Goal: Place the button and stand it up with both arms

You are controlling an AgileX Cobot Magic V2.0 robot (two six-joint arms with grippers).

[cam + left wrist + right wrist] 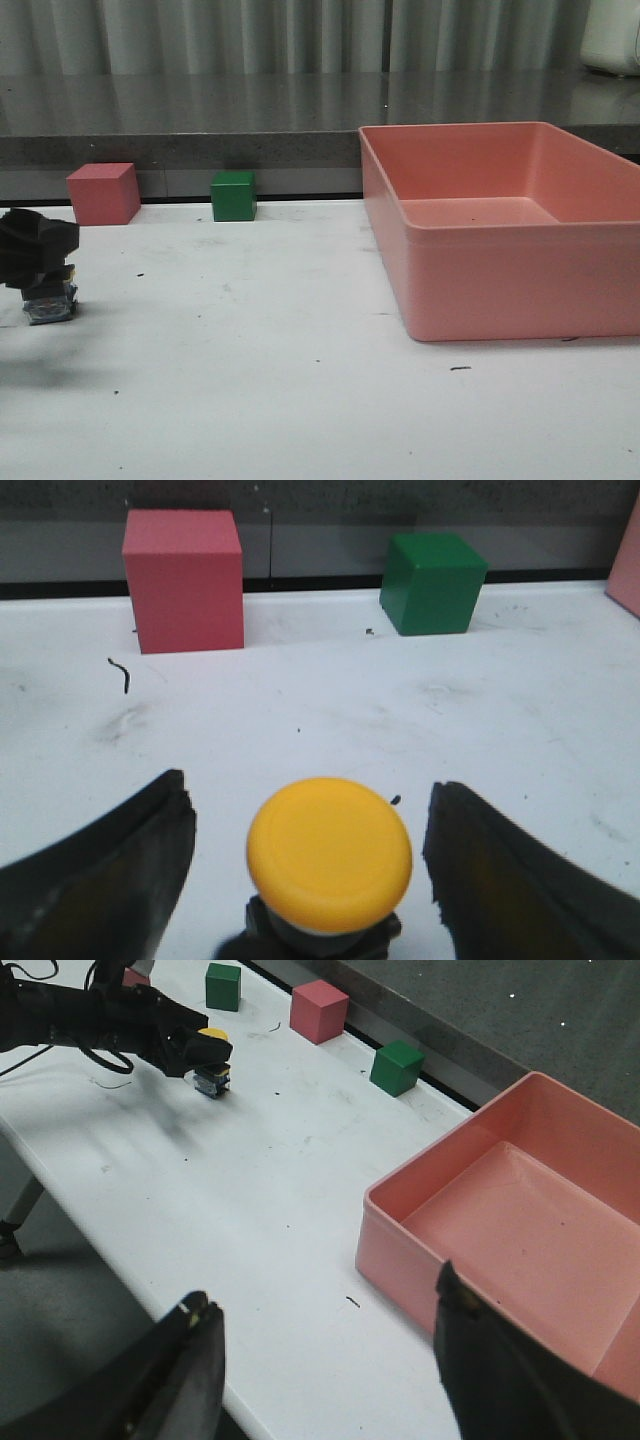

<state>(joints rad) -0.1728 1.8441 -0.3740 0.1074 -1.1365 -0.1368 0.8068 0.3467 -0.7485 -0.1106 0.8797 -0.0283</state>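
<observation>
Button (329, 853): upright on its base, yellow cap up, near the left edge of the worktop (300, 380). Left tool (310, 880): released, fingers either side of the cap with gaps. Pink cube (103, 193) and green cube (233, 195): behind the button, at the back edge. Pink bin (500, 225): well apart, bare surface between. Right tool (330, 1370): released, raised over the front edge.
</observation>
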